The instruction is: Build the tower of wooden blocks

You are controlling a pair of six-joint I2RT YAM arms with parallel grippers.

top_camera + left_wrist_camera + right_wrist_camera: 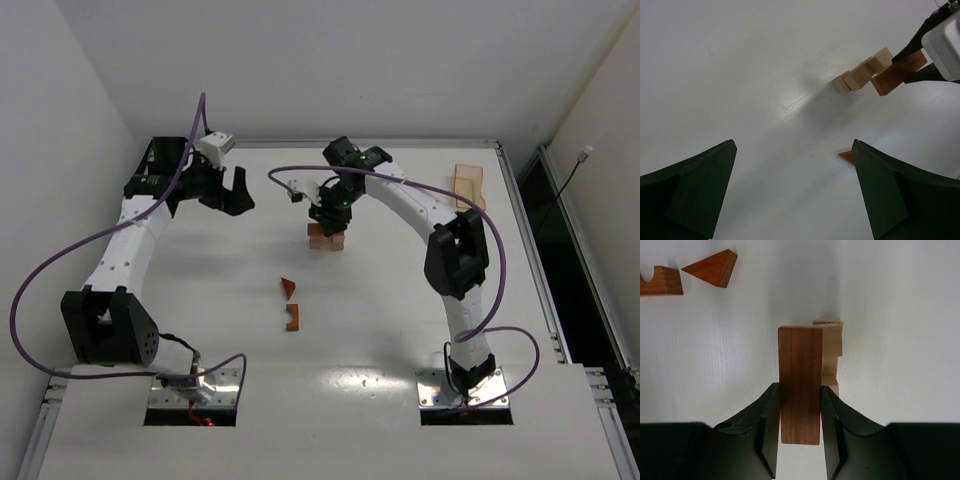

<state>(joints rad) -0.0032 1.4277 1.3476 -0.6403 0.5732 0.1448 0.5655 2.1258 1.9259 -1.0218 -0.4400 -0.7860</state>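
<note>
Between the right gripper's (800,390) two fingers, one reddish-brown bar (799,370) sits clamped, touching the wood block tower (832,337) of three tan pieces, one triangle (714,267) and one notched piece (660,282) lie beyond the fingertips, and the left gripper (794,145) gapes empty.

arms (125,250): white, black joints; cables (310,168): purple; fingers (765,430): black
</note>
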